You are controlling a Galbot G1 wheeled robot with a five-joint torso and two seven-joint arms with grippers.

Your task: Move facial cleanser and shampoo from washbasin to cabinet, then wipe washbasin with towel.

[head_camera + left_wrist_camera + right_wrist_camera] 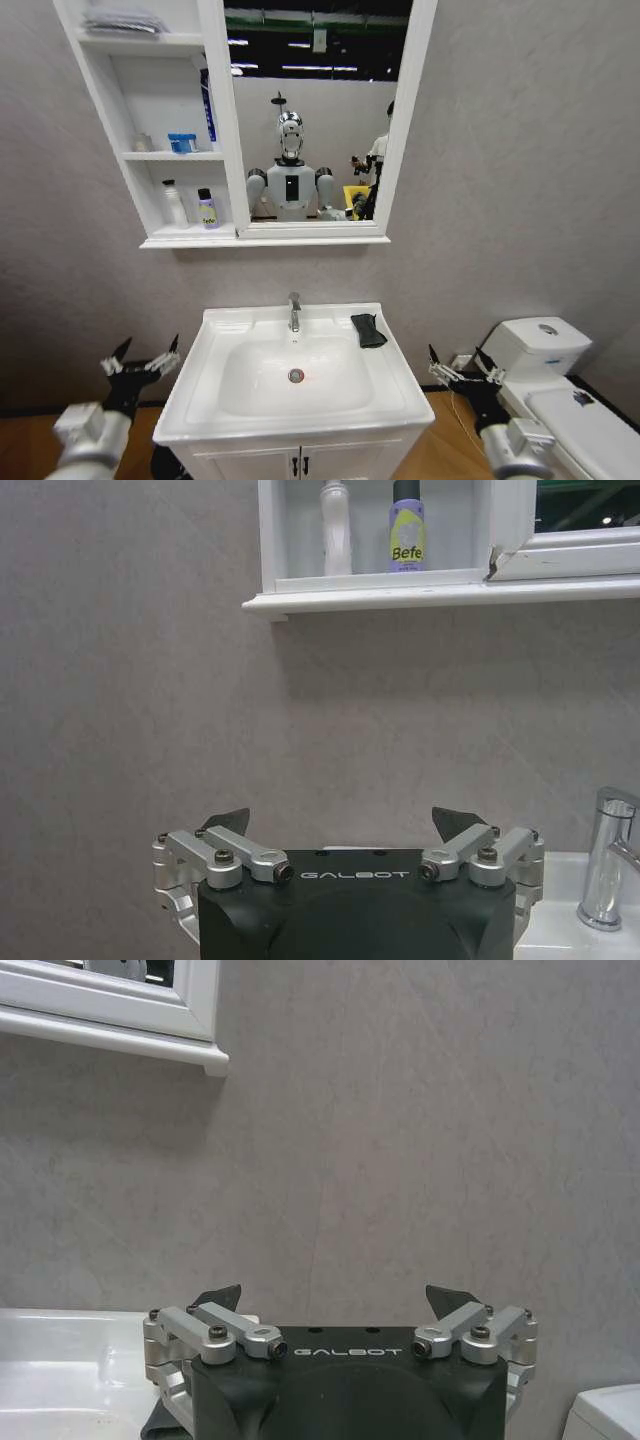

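- Facing the washbasin [215, 335], we see a white rectangular ceramic top with a rounded bowl, a chrome tap [294, 312] at the back rim and a chrome drain [296, 375] in the bowl's middle.
- Above the washbasin hangs the cabinet [220, 120], white, with three shelf compartments beside a tall white-framed mirror [315, 110]. In the lowest compartment stand a white bottle [175, 203] and a purple bottle with a black cap [207, 209], side by side and upright.
- Right of the washbasin stands a white toilet [545, 365], near our right arm.
- Our left gripper [140, 362] hovers just off the washbasin's left edge, fingers spread wide, holding nothing.
- Our right gripper [462, 368] hovers off the washbasin's right edge, between it and the toilet, fingers likewise spread wide and empty.
- The towel [368, 330], a small dark crumpled cloth, lies on the washbasin's back right corner, right of the tap. It sits nearer the right gripper, though apart from it, and well apart from the left.
- The front and left rims of the washbasin lie bare, with bare grey wall between the washbasin and the cabinet.
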